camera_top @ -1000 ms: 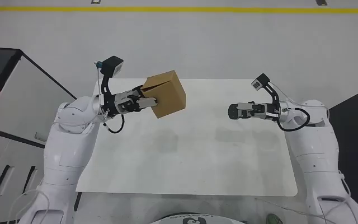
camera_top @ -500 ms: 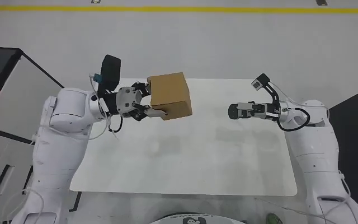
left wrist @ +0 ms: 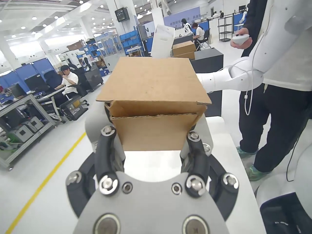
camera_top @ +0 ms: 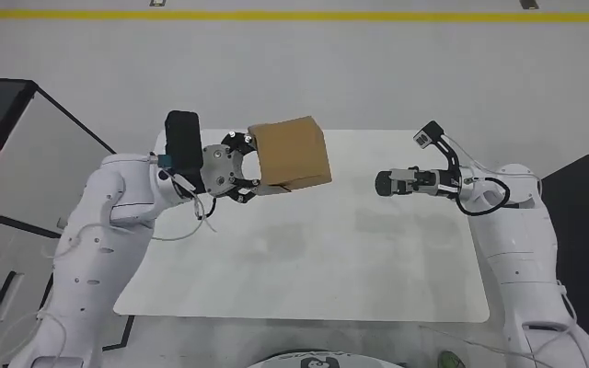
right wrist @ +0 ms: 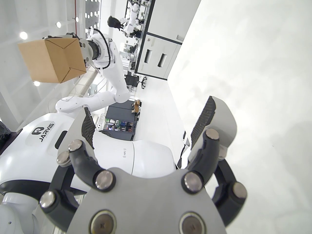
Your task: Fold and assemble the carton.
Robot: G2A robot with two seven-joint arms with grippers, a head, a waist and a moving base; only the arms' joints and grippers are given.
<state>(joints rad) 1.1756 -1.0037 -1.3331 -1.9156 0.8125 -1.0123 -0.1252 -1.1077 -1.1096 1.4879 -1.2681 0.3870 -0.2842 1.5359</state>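
My left arm is bent at the elbow with its wrist turned inward, so the left gripper (camera_top: 248,168) points across the table (camera_top: 368,267) toward the other arm. It holds the carton (camera_top: 290,152) in the air above the far left part of the table, close to the far edge. From the left wrist camera, the jaws stand about as wide as the flap at the carton's near end and are closed on it from both sides. The fingers (left wrist: 93,130) press against the cardboard, but their tips are tucked behind it, so I cannot make out how deep the grip goes. A torn-edged flap overhangs this end, and the carton's far end is hidden from me. In the right wrist camera, another face of the carton shows flaps folded shut.

My right arm reaches inward over the right side of the table, well apart from the carton. The right gripper (right wrist: 148,115) is spread wide with nothing between its pads.
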